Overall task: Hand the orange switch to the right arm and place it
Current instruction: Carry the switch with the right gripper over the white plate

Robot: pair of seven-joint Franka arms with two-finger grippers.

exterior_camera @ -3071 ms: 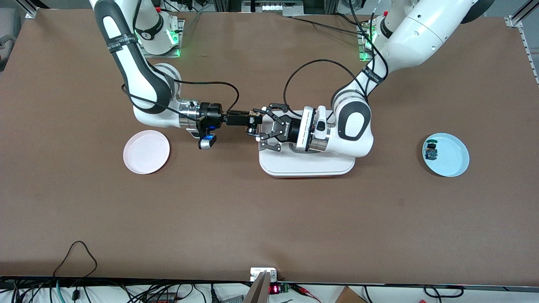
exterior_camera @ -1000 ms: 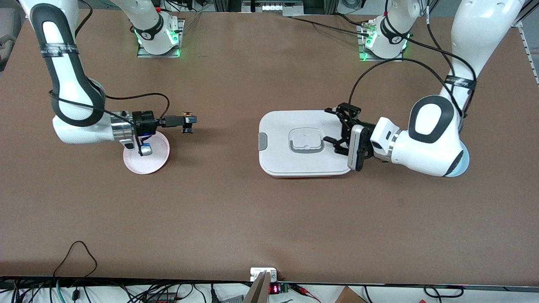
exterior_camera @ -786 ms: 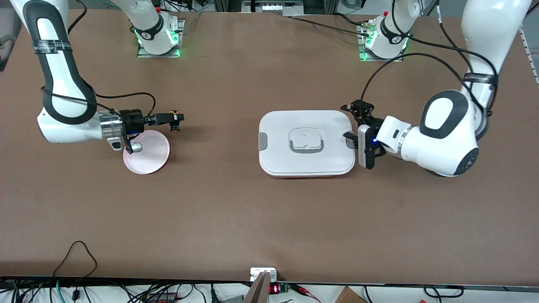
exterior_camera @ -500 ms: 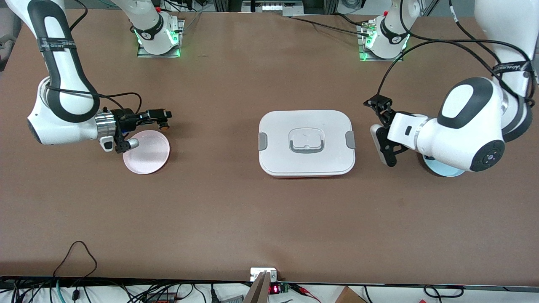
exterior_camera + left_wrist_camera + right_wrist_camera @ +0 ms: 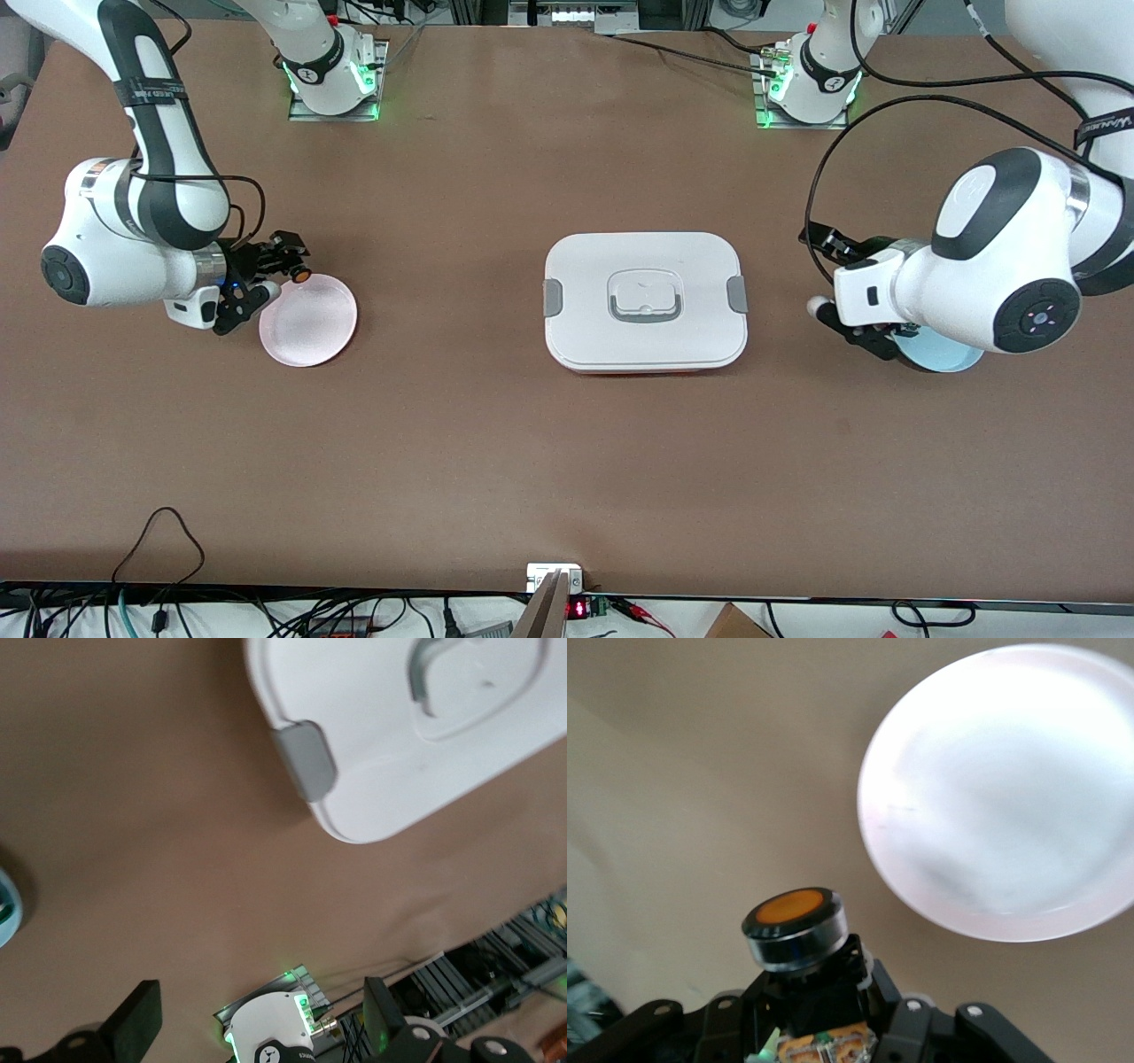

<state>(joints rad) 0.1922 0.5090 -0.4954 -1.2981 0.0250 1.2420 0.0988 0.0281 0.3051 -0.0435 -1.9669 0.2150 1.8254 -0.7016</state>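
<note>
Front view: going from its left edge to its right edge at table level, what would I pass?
Right gripper holding the orange switch → pink plate → white lidded box → left gripper, open → blue plate.

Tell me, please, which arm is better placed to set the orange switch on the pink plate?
Right: the right gripper holds the orange switch at the pink plate's rim; the left gripper is open by the blue plate.

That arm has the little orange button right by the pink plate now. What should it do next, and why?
Probably carry it a bit further, over the plate's middle, then lower it. The right gripper is shut on the orange switch, which hangs over the pink plate at its rim, not yet set down. The left gripper, open, is still moving by the blue plate.
</note>
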